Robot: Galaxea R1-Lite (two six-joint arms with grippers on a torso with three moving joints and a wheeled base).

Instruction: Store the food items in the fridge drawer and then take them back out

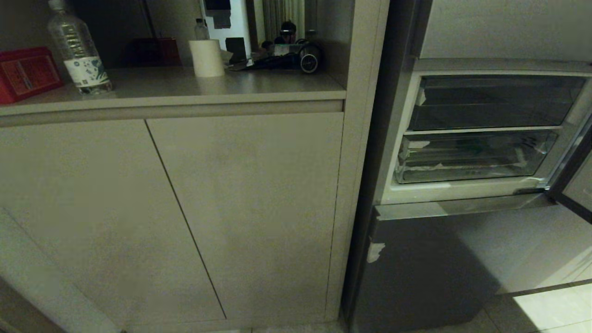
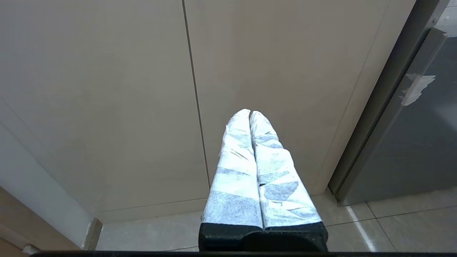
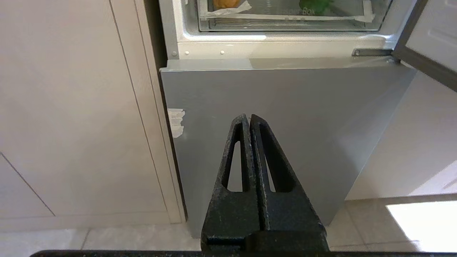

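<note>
Right wrist view is showing the clenched, empty right gripper [image 3: 249,117] hanging low before the fridge, the food items [image 3: 271,4] lying in the fridge drawer [image 3: 285,25] toward twelve o'clock, its long axis crosswise, while the left gripper [image 2: 250,112], likewise clenched, is facing the cabinet farther off.

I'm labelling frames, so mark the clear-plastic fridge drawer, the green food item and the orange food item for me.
Clear-plastic fridge drawer [image 3: 285,26]: right wrist view, on its front lip.
Green food item [image 3: 316,5]: right wrist view, on its visible lower part.
Orange food item [image 3: 226,3]: right wrist view, on its visible lower part.
</note>
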